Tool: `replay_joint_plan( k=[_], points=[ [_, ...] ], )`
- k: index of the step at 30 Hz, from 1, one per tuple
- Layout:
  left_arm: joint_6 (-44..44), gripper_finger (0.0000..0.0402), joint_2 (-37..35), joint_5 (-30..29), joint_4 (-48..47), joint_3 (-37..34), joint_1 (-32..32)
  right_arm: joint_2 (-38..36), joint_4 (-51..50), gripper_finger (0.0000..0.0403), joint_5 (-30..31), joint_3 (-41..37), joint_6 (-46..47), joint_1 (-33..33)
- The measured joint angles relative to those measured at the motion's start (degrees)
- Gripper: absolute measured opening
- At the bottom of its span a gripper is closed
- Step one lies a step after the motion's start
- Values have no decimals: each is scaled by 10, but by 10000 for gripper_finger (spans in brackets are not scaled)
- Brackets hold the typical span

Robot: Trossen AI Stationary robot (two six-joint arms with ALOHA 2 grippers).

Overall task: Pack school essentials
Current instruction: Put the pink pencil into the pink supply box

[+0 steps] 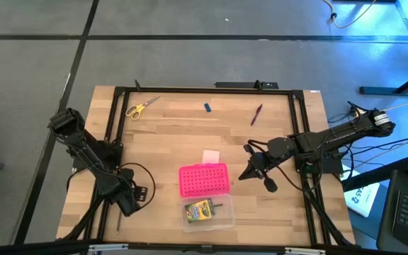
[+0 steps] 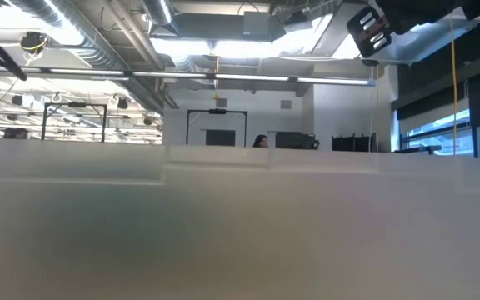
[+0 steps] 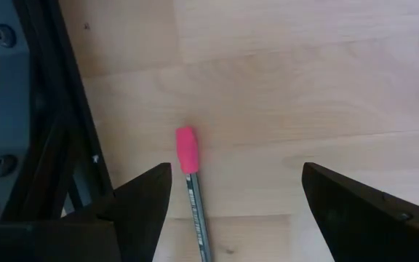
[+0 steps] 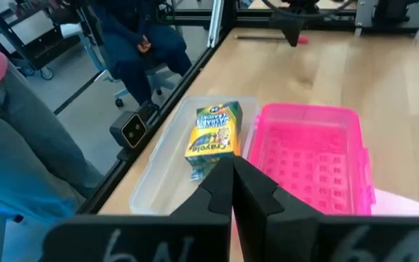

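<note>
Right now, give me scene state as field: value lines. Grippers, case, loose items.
left gripper: open, low over the table's near-left corner, straddling a pencil
pencil: pink eraser end, flat on the wood, not gripped
right gripper: shut, empty, right of the case
case: open, pink dotted half beside clear half
crayon box: in the clear half
scissors: far left, loose
blue piece: far centre
pen: far right
pink pad: behind the case
</note>
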Motion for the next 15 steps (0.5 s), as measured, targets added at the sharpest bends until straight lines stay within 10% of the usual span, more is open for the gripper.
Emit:
replay_joint_plan(
  k=[15],
  points=[
    [2, 302, -1, 23, 63, -46, -15, 0, 8, 6, 0, 0, 2, 0]
  ],
)
